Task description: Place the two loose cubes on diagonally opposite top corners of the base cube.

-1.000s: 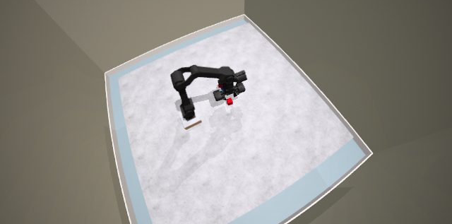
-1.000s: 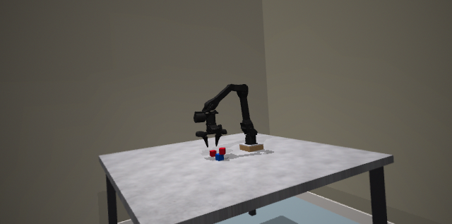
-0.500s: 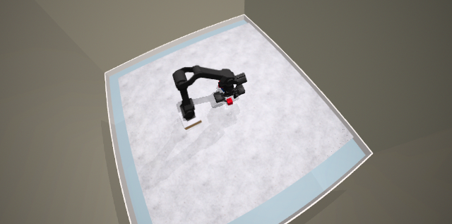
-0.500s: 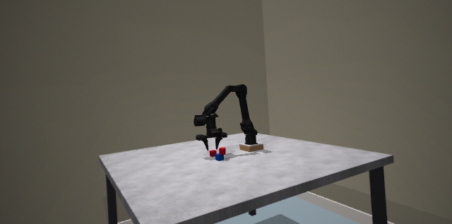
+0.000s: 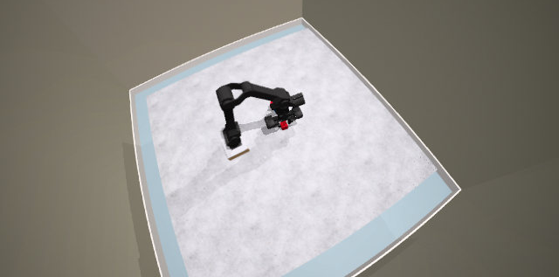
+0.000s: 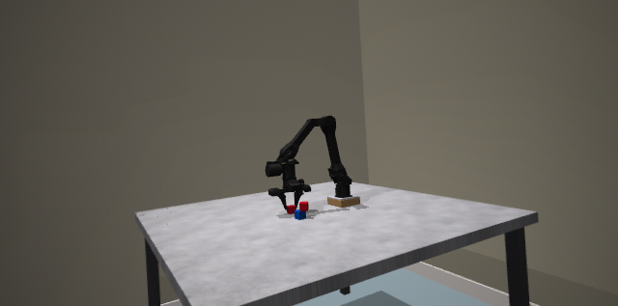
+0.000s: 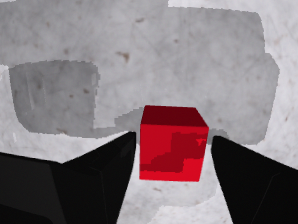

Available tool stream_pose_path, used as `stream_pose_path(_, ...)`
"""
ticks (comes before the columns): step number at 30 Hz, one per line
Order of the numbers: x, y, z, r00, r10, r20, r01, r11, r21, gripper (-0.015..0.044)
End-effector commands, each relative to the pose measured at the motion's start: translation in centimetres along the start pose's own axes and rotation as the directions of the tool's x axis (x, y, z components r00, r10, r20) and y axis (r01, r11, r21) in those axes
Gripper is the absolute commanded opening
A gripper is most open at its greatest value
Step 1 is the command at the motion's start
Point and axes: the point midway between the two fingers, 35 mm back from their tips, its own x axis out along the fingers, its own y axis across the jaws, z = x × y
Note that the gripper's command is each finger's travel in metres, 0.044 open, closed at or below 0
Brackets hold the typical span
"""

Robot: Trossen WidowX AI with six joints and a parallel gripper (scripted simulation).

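The loose red cube (image 5: 284,125) (image 6: 291,209) (image 7: 172,152) sits low at the table surface. My gripper (image 5: 285,123) (image 6: 291,207) (image 7: 174,141) is open around it, with one finger on each side. The wrist view shows a narrow gap between the cube and each fingertip. The blue base cube (image 6: 299,215) stands close beside them. Another red cube (image 6: 303,206) sits on top of it, shifted to the right in the exterior view. In the top view only a sliver of that red cube (image 5: 271,102) shows behind the arm, and the blue cube is hidden.
The arm's wooden base block (image 5: 238,155) (image 6: 344,201) stands on the pale table (image 5: 306,190) (image 6: 386,229). The blue cube with the red one on it is the nearest obstacle to the fingers. The wrist view shows neither of these cubes.
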Motion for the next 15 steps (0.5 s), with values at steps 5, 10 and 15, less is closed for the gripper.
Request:
stream_pose_path(5,0.2,0.2,-0.1,1.0,0.006,-0.004,-0.006,1.0,-0.003,0.0105)
stream_pose_path(10,-1.1,-0.1,-0.1,1.0,0.006,-0.004,-0.006,1.0,-0.003,0.0105)
stream_pose_path(15,-2.6,-0.3,0.0,1.0,0.006,-0.004,-0.006,1.0,-0.003,0.0105)
